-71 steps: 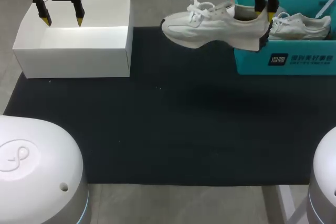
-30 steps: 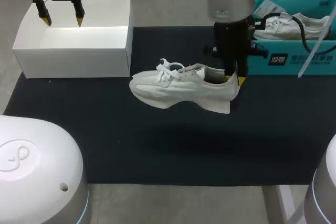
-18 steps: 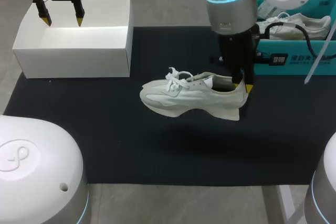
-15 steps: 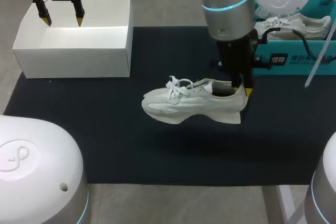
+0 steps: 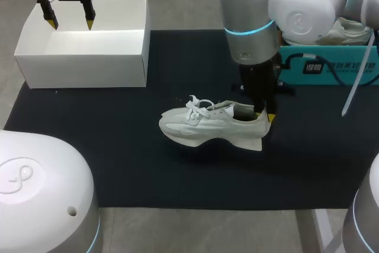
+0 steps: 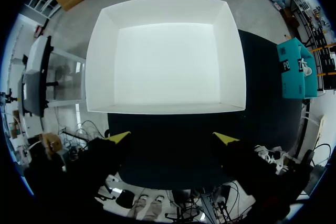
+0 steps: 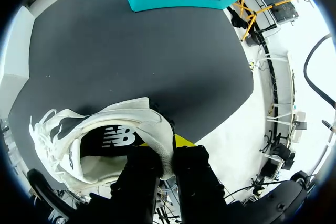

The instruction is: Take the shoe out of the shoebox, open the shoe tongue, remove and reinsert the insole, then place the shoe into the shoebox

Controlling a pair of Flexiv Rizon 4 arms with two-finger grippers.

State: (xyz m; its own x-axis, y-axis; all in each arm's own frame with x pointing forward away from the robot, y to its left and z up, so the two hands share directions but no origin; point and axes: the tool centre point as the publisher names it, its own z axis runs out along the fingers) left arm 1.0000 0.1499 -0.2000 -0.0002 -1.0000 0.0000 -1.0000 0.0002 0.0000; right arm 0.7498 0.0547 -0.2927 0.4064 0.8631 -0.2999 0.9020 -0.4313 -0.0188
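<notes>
The right claw [image 5: 263, 114] is clamped on the heel collar of a white shoe [image 5: 207, 125], one finger inside and one outside. The shoe sits near the middle of the dark mat [image 5: 118, 146] on the bench, toe toward the left arm. I cannot tell whether its sole touches the mat. The left claw [image 5: 68, 22] hangs spread wide above a white box [image 5: 83, 69], holding nothing.

I judge the first step done, since the shoe is out of any box. The rest is ahead: the laces look tied, the tongue is not pulled open, and the insole [image 7: 113, 140] lies in place inside.

The white box shows only its own floor. The teal box [image 5: 331, 66] at the far right of the mat holds another white shoe [image 5: 349, 28], partly hidden by the right arm.
</notes>
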